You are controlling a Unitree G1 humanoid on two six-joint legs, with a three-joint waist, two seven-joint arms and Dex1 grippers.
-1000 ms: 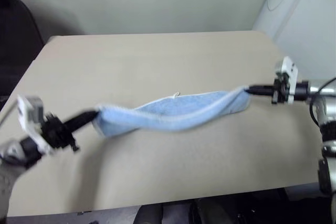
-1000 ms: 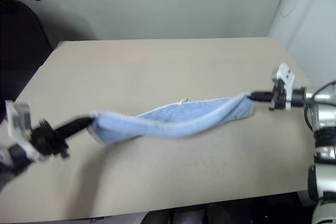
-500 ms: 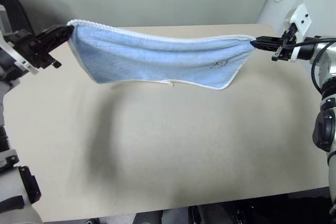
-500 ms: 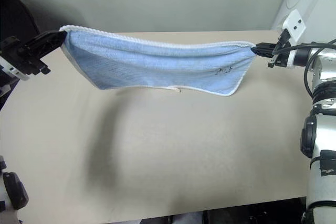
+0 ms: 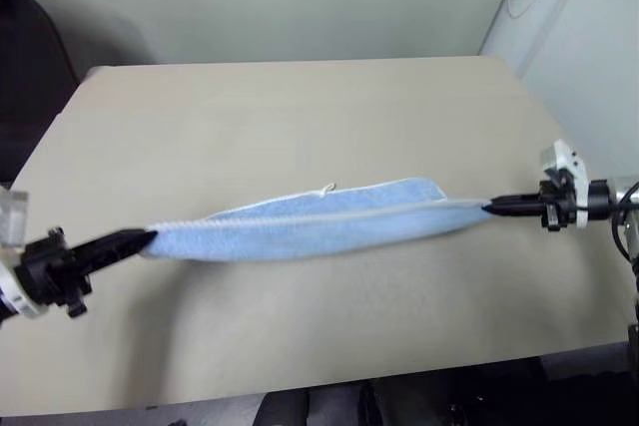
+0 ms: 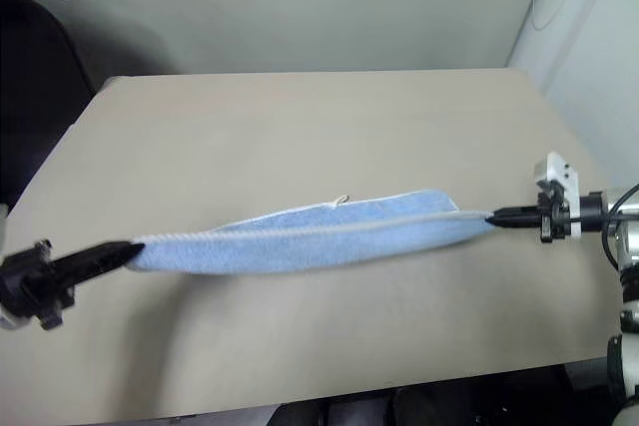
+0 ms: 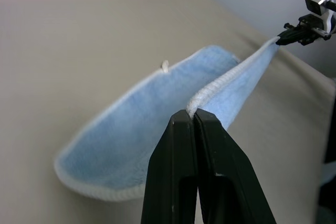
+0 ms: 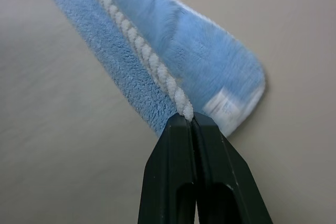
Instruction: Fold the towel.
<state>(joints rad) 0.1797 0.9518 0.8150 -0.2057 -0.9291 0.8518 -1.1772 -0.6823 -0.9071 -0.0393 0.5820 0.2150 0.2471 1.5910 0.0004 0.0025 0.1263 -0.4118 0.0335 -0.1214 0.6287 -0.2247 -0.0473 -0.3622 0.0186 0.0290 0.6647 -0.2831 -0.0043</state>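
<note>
Beige counter (image 5: pixel 300 117) spreads before a pale wall, with a dark chair (image 5: pixel 30 57) off its far left corner. Across the counter's near half stretches the towel (image 5: pixel 310 226), light blue with white edging, pulled long and narrow. At the towel's left end the left tool (image 5: pixel 140 239) is clamped on the corded edge; at its right end the right tool (image 5: pixel 491 209) pinches the other corner. A small white loop (image 5: pixel 326 188) sits on the towel's far edge.

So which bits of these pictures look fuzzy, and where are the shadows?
In the right wrist view the far end of the towel blurs, while the right gripper stays sharp. In the left wrist view the far-off table goes soft. In the left eye view the left gripper looks smeared, and a faint shadow lies under the towel.
</note>
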